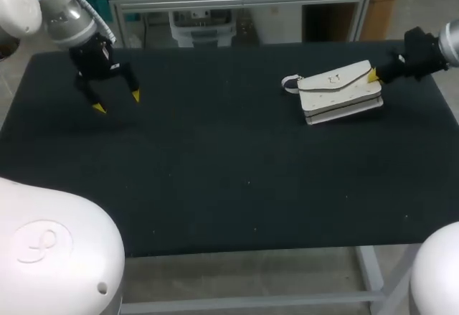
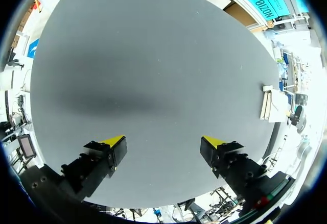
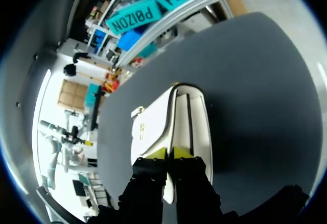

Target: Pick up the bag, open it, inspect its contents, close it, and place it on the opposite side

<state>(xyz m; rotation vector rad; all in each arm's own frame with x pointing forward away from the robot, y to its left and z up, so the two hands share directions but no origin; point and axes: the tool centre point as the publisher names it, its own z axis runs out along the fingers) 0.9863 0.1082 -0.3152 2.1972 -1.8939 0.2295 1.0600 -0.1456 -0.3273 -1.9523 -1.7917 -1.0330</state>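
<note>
White bag (image 1: 337,92) is held above the right of the tabletop (image 1: 215,171), long axis running straight away from my right fingers (image 3: 157,153), narrow and pinching its near end; my left fingers (image 2: 115,142), spread wide and empty, hang well apart.

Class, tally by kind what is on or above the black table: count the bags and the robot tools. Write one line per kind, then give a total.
white handbag: 1
tools with yellow tips: 2, the left tool and the right tool
Total: 3
</note>
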